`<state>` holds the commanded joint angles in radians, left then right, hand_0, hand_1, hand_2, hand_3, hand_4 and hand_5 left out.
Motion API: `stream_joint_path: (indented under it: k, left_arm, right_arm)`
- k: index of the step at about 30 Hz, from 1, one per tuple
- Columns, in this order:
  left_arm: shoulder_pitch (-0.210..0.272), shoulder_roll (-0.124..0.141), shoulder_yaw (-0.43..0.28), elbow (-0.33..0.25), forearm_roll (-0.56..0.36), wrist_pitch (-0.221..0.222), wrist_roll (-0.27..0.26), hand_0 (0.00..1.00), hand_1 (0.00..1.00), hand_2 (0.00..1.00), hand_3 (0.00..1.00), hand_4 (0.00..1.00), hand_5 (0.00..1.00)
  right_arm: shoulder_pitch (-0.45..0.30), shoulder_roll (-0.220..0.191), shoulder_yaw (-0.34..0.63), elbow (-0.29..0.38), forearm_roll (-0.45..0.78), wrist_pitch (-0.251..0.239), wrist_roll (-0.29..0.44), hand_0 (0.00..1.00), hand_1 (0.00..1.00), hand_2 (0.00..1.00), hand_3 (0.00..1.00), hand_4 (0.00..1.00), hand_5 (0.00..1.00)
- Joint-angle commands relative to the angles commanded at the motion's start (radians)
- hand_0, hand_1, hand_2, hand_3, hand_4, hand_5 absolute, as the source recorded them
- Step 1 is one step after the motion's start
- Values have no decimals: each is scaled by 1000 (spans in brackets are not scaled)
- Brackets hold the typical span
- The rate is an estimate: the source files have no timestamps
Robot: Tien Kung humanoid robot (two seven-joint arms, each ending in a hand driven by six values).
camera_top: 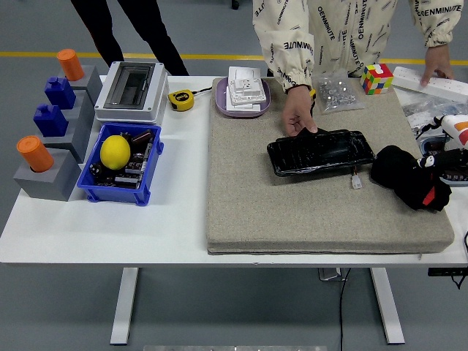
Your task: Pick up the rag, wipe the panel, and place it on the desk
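Note:
The black rag [408, 178] with a red tag lies bunched at the right end of the beige mat [292, 212]. To its left, the glossy black panel [319, 151] lies flat on the mat. A person's hand [298, 115] presses on the panel's far left edge. My right hand [442, 152] reaches in from the right edge, just above and right of the rag and close to its upper right side. Only part of the hand shows, so whether it touches the rag is unclear. My left arm is out of view.
A blue bin [146, 175] with a yellow ball stands on the left, beside grey blocks [51, 175] and a white box [131, 91]. A tape measure is left of the mat, a purple tray [221, 84], a bag [336, 91] and a cube [376, 78] are on its far part, and a power strip [431, 82] is under the person's other hand.

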<state>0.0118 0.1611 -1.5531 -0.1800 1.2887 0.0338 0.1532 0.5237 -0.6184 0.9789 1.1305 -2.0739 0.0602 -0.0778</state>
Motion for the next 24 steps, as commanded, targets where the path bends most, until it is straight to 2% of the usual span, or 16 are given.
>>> stream_joint_path:
  k: [9,18,24]
  left_arm:
    - [2,-1,-2,0,0,1,2,640,689,723,565,592,467]
    - [-3,-3,6,0,-7,0,0,640,689,723,565,592,468]
    - [-1,-4,4,0,-6,0,2,639,689,724,565,592,467]
  right_arm:
    - [-12,46,29,-15,-13,8,-12,783,732,812,786,998,661]
    - [-11,106,56,-91,-42,-20,6,786,732,810,788,998,668]
    - [-15,130,68,-116,-47,-28,11,786,730,809,790,998,683]
